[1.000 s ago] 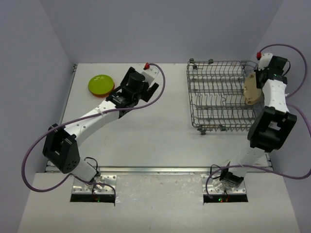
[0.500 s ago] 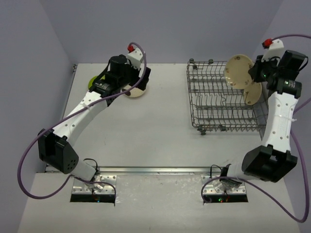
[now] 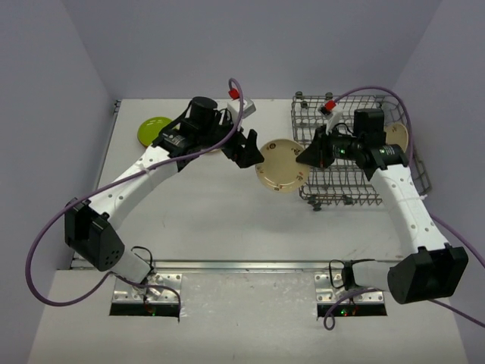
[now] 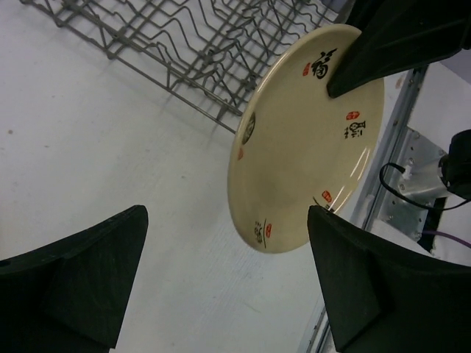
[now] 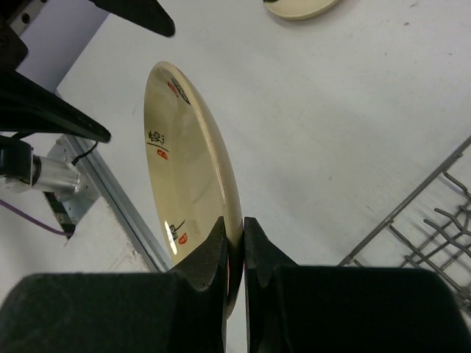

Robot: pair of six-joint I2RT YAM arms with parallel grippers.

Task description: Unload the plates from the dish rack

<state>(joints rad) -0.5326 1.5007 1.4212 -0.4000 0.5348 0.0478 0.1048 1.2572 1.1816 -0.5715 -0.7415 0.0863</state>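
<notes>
The right gripper (image 3: 307, 155) is clamped tight on the rim of a beige plate (image 3: 279, 167) and holds it on edge in the air above the table (image 3: 227, 220), just left of the dish rack (image 3: 312, 115). In the right wrist view its fingers (image 5: 213, 243) pinch the plate's edge from both sides. The left gripper (image 3: 254, 152) faces the plate from the other side with its jaws wide apart and nothing in them. In the left wrist view the plate's free edge sits between its fingers (image 4: 110, 250); I cannot tell whether it touches the one nearest it. A lime green plate (image 3: 154, 130) lies at the table's far left, a second beige plate (image 5: 298, 7) lies flat on the table, and another beige plate (image 3: 399, 136) stands in the rack behind the right arm
</notes>
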